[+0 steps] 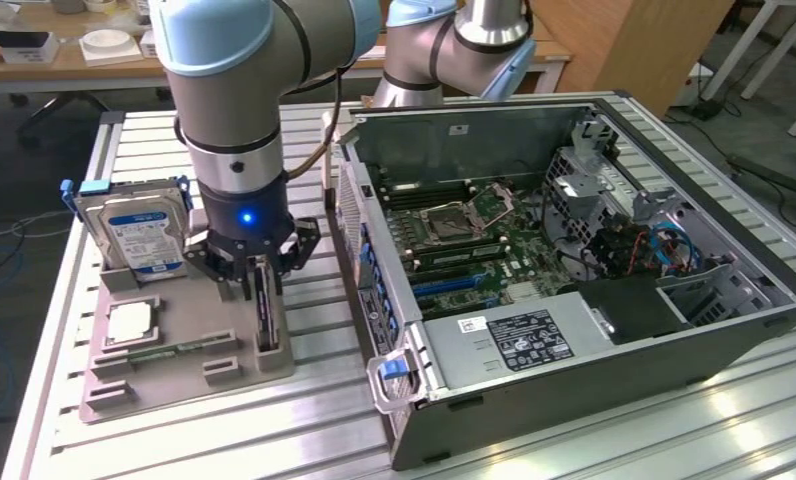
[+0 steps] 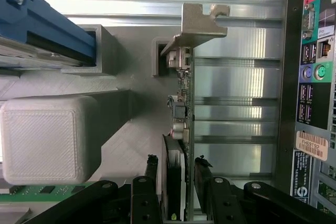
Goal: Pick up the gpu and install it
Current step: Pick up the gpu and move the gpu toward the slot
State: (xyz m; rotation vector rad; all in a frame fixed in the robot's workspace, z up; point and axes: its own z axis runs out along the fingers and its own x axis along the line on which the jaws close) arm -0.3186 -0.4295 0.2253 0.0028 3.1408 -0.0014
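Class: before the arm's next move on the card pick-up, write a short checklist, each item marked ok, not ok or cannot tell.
1. Gripper open: ok.
2. Slim dark gpu card with silver bracket between its fingers: ok.
3. Card upright in the grey plastic tray: ok.
4. Card gripped: not ok.
5. Black computer case open on its upward side: ok.
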